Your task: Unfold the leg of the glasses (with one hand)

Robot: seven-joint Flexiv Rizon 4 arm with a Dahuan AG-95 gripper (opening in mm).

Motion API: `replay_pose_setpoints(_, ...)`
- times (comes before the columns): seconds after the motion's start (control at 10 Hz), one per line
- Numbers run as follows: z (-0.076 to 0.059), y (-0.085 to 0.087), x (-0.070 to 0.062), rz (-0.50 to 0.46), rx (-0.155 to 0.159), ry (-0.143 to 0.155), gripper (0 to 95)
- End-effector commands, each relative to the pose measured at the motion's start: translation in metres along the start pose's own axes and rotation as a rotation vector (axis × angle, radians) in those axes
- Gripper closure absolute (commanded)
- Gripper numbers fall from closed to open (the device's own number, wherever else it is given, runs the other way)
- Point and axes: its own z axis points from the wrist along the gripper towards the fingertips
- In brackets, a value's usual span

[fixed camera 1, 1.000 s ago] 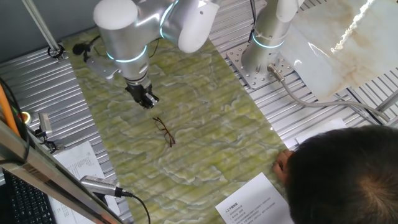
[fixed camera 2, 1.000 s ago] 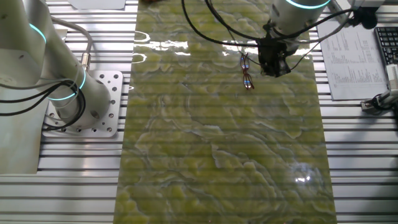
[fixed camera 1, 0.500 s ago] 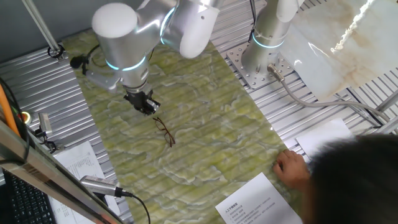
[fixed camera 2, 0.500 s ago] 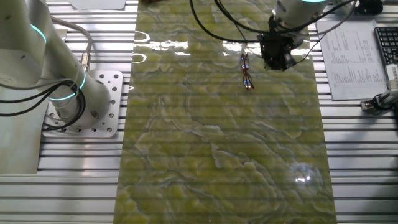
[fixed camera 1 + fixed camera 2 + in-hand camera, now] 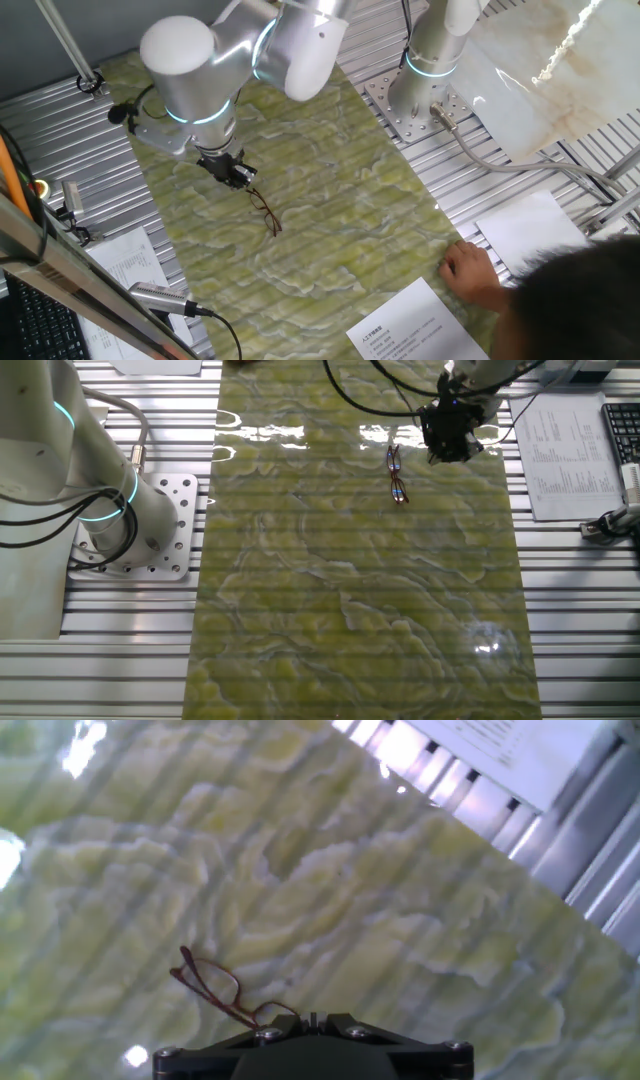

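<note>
The glasses (image 5: 265, 211) are a thin dark brown wire pair lying folded on the green marbled mat (image 5: 330, 200). They also show in the other fixed view (image 5: 397, 473) and at the lower left of the hand view (image 5: 215, 985). My gripper (image 5: 233, 176) hangs low over the mat just beyond the far end of the glasses, apart from them. In the other fixed view the gripper (image 5: 447, 448) is to the right of the glasses. In the hand view its fingertips (image 5: 313, 1019) stand close together with nothing between them.
A second arm's base (image 5: 425, 90) is bolted at the mat's far right edge. A person's hand (image 5: 468, 268) and papers (image 5: 410, 325) lie at the near edge. More paper (image 5: 565, 450), a keyboard (image 5: 622, 430) and cables (image 5: 370, 405) are beside the mat.
My gripper has moved closer to the far end of the glasses. The glasses have not moved. The person's head has drawn back toward the frame's lower right.
</note>
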Motion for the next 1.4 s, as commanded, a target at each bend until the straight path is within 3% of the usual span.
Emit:
replay_pose_setpoints(0.1, 0.0, 0.0, 0.0, -0.23, -0.012, 0.017, 95.0)
replay_pose_setpoints(0.2, 0.0, 0.0, 0.0, -0.293, -0.015, 0.008, 95.0)
replay_pose_setpoints(0.3, 0.0, 0.0, 0.0, -0.314, -0.037, -0.028, 76.0)
replay_pose_setpoints(0.6, 0.008, 0.008, -0.001, -0.39, -0.043, -0.039, 76.0)
replay_pose_setpoints(0.7, 0.013, 0.011, -0.004, -0.456, -0.047, -0.046, 76.0)
replay_pose_setpoints(0.8, 0.016, 0.013, -0.005, -0.486, -0.051, -0.053, 95.0)
replay_pose_setpoints(1.0, 0.026, 0.018, -0.004, -0.538, -0.056, -0.063, 95.0)
replay_pose_setpoints(1.1, 0.032, 0.021, 0.001, -0.57, -0.056, -0.065, 76.0)
replay_pose_setpoints(1.2, 0.036, 0.023, 0.005, -0.584, -0.057, -0.067, 76.0)
replay_pose_setpoints(1.3, 0.038, 0.024, 0.007, -0.602, -0.055, -0.067, 95.0)
replay_pose_setpoints(1.4, 0.042, 0.025, 0.007, -0.646, -0.05, -0.06, 95.0)
